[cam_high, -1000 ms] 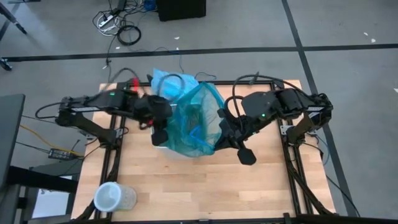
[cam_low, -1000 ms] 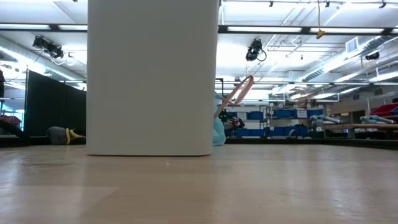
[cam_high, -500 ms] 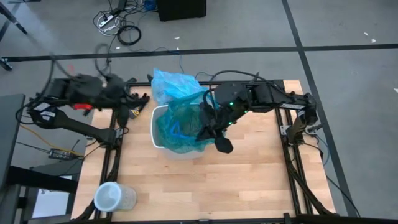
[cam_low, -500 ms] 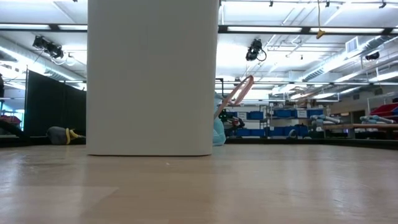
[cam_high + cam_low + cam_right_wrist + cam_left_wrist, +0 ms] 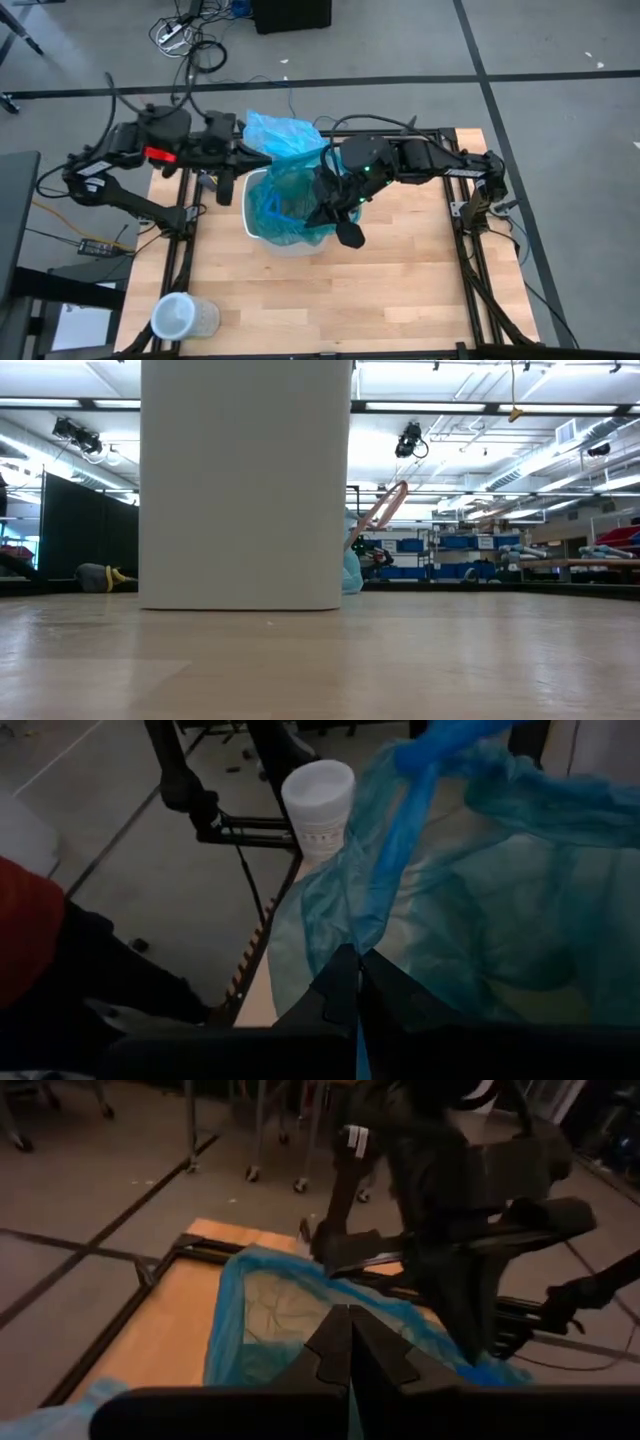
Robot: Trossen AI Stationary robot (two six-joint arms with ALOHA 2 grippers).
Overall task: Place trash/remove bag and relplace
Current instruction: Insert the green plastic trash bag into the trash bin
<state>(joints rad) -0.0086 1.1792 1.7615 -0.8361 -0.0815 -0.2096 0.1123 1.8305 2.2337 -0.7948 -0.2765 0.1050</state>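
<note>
A white bin (image 5: 262, 238) stands mid-table and fills about a third of the low view's width. A darker teal-green plastic bag (image 5: 292, 205) sits in it, mouth up. The light sky-blue bag (image 5: 283, 136) lies bunched on the table behind the bin's far side. My left gripper (image 5: 240, 170) is shut at the teal bag's left rim. My right gripper (image 5: 326, 198) is shut at its right rim. The trash is hidden. My left gripper has a thin strip of the teal bag's film (image 5: 350, 1402) between its shut fingers, coming nearly level from the table's left. The fingers hide which part of the rim it is. My right gripper pinches the teal bag's rim (image 5: 368, 925) between its two fingers, coming from the table's right and slanting down. The film runs away from the fingertips as a gathered band and spreads into the bag's wall, which hangs into the bin.
A clear plastic cup (image 5: 180, 318) stands at the table's near left corner, also in the right wrist view (image 5: 318, 802). Bare wood lies in front of the bin and to its right. Cables lie on the floor beyond the far edge.
My left gripper has risen almost straight up. My right gripper has gone toward the table's left, over the bin. The teal bag, held up wide before, has sunk lower into the bin and its mouth has narrowed.
</note>
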